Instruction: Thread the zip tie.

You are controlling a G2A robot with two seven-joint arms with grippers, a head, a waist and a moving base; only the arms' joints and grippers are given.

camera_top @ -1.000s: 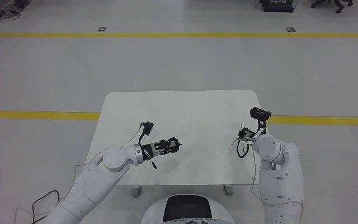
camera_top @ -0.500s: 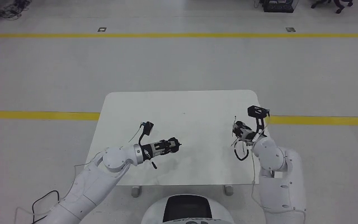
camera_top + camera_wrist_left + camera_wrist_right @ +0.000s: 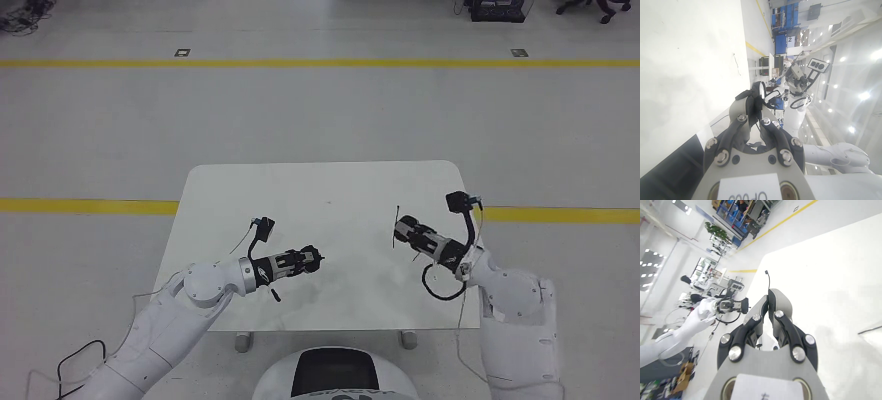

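Above the white tabletop (image 3: 330, 190), the right claw (image 3: 768, 293) is clenched on the zip tie (image 3: 769, 280), whose head end pokes out free, likely ready for threading, while the left claw (image 3: 753, 102), fingers pressed together, hangs well apart opposite.

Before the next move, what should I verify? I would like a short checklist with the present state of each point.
1. Right gripper fingers shut on the zip tie: ok.
2. Tie's head end sticks out free beyond the fingertips: ok.
3. Left gripper holds the other end: cannot tell; its fingers are shut.
4. Grippers near enough for threading: not ok, they are well apart over the table.
5. Head's opening turned toward the left gripper: cannot tell.
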